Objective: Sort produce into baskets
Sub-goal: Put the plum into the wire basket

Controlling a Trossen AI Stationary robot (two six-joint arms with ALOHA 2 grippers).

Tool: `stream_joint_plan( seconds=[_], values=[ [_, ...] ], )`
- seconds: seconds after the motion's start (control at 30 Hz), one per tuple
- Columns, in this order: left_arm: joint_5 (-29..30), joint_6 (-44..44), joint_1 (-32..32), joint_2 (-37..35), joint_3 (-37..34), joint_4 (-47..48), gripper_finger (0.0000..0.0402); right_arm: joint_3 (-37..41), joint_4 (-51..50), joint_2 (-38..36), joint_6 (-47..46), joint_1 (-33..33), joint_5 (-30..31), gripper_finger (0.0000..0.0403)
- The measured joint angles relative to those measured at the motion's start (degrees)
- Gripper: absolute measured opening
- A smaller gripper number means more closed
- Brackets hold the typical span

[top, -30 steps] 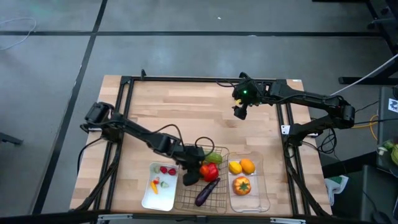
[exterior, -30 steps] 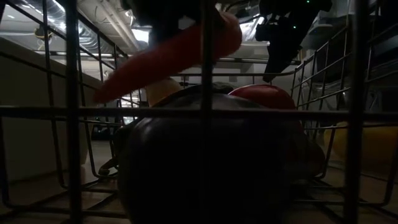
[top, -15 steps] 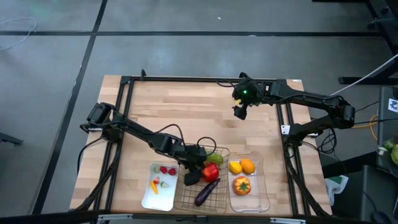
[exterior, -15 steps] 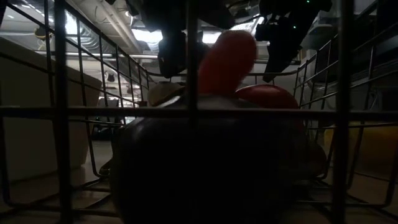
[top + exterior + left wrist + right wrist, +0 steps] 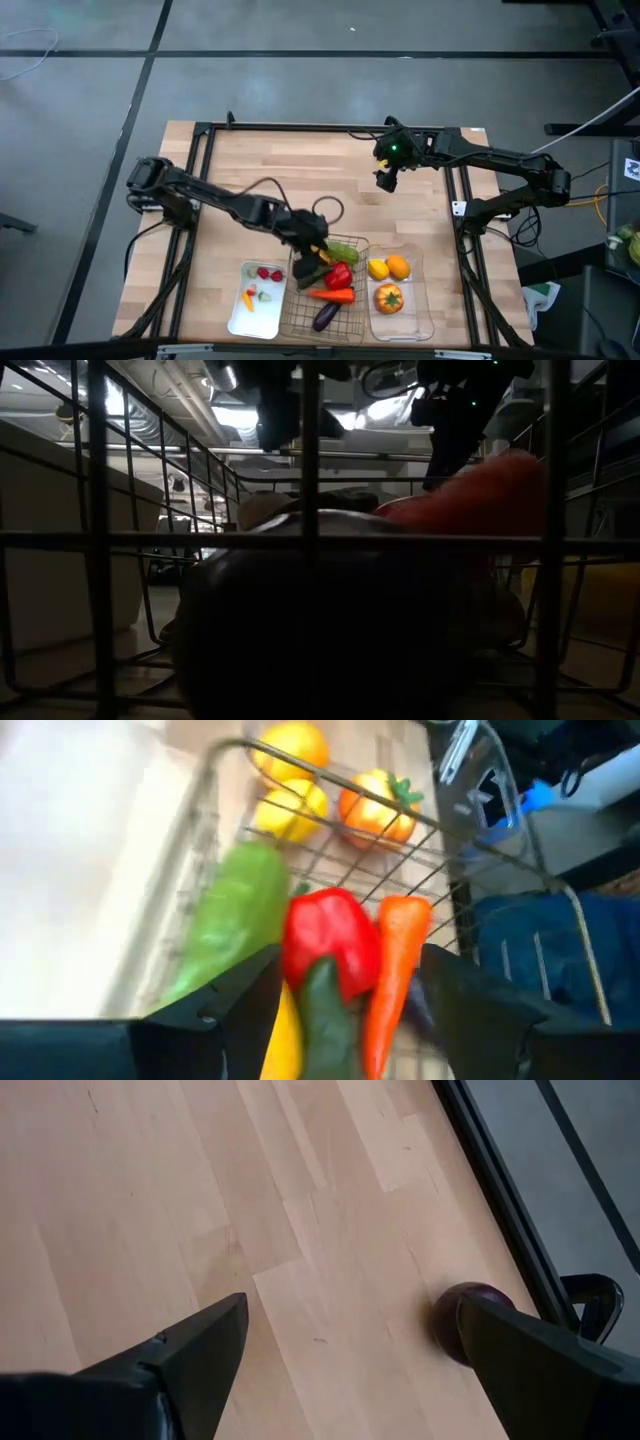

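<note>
The left pincer is seen in the high view at lower centre, over the back edge of the mesh basket; its fingers are shown spread in the left wrist view, with nothing pinched between them. Just beyond them, inside the basket, a carrot, a red pepper, a light green vegetable and an eggplant are lying. A dark green piece and a yellow piece are shown close under the fingers only in the left wrist view; from above they are largely hidden by the pincer.

The right pincer is held over bare tabletop at upper centre, its fingers spread wide and empty. Only in the right wrist view is a small dark round thing shown near the table's dark frame rail; what it is cannot be made out.

In the bin, right of the basket, three pieces are counted: a lemon, an orange and an orange-yellow pepper. On the white tray, to the left, two red balls, a small orange piece and two pale pieces are seen, too small to name.

The low view is dark and barred by basket wires; the eggplant fills it, with the carrot's red-orange bulk behind at right.
</note>
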State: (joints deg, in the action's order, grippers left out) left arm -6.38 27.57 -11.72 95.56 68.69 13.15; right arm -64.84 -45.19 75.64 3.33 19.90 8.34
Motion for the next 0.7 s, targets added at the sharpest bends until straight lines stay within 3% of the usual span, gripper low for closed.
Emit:
stream_joint_plan(
  seconds=[0.17,0.37,0.53,0.7],
  values=[
    [2.35,-7.10,2.41,-8.43,0.00,9.77,0.0207,0.00,-0.12,0.00,0.00,0.00,-0.04,0.0356],
    [14.20,-14.68,2.65,-20.83,-3.09,18.55,0.0168,0.00,-0.28,0.00,-0.02,0.00,0.02,0.0356],
    [19.42,-15.69,2.36,-33.06,-12.98,19.54,0.0120,0.00,-0.31,0.00,-0.04,0.00,0.04,0.0356],
    [20.77,-12.85,2.95,-47.36,-25.73,17.82,0.0080,0.00,0.25,0.00,-0.04,0.00,0.07,0.0356]
  ],
)
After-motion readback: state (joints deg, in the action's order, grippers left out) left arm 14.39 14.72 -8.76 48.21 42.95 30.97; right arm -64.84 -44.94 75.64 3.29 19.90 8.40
